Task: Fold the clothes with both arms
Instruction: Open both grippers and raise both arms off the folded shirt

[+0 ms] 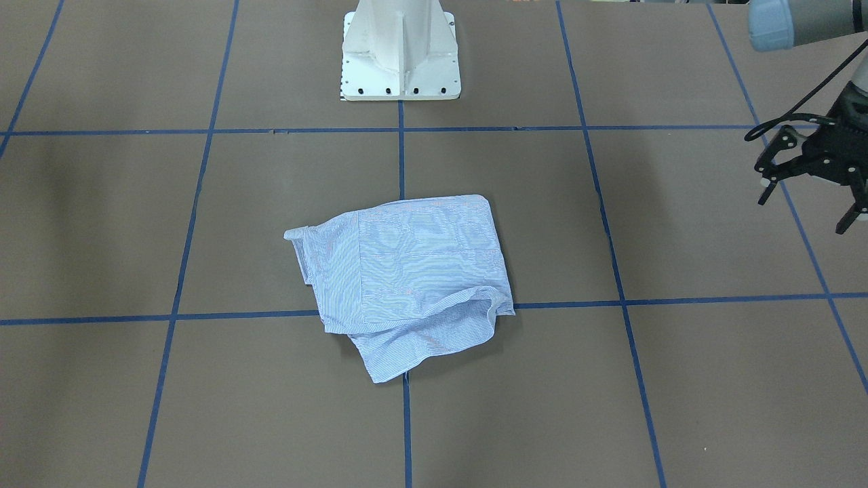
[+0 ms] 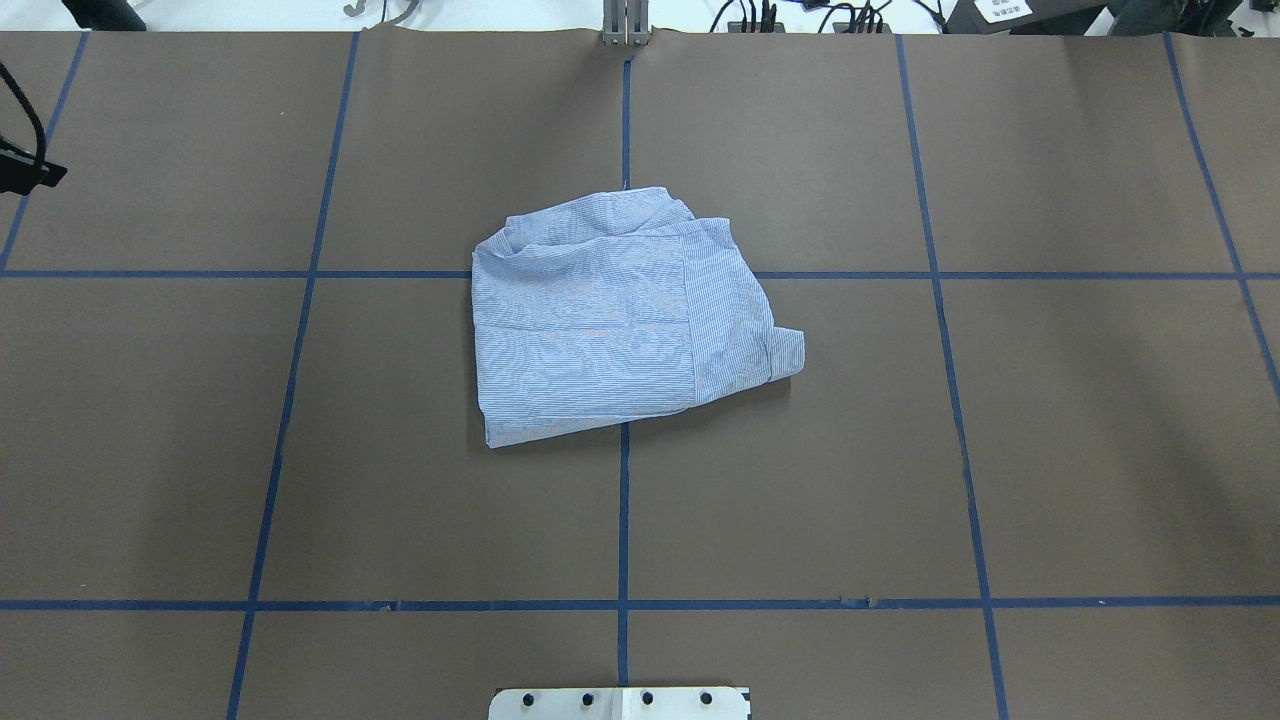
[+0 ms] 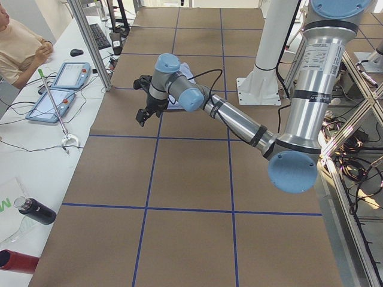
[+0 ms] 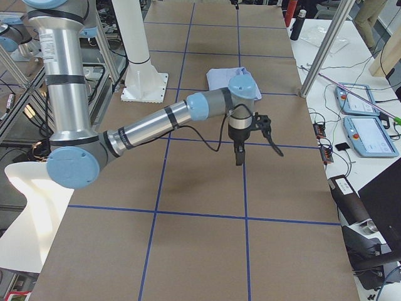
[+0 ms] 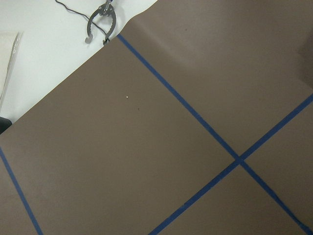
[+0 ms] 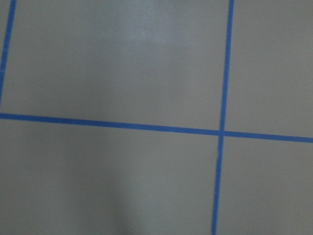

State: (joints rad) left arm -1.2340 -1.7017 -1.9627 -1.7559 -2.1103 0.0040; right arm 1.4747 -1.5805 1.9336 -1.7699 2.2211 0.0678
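The clothes are one light blue striped shirt point(image 1: 407, 271), folded into a rough, rumpled rectangle at the table's middle point(image 2: 610, 320). In the side views it is small behind the arms point(image 4: 222, 78). My left gripper point(image 1: 807, 211) hovers open and empty far off the shirt, at the table's left end point(image 3: 141, 101). Only a black bit of it shows at the overhead view's left edge point(image 2: 30, 172). My right gripper point(image 4: 255, 153) hangs over bare table at the opposite end; I cannot tell whether it is open or shut. The right wrist view shows only brown table and blue tape.
The white pedestal base point(image 1: 400, 54) stands at the robot's side of the table. Blue tape lines point(image 2: 622, 500) grid the brown surface. A person point(image 3: 18, 42), teach pendants point(image 3: 69, 75) and bottles point(image 3: 36, 210) are along the white bench. A metal claw tool point(image 5: 100, 24) lies there.
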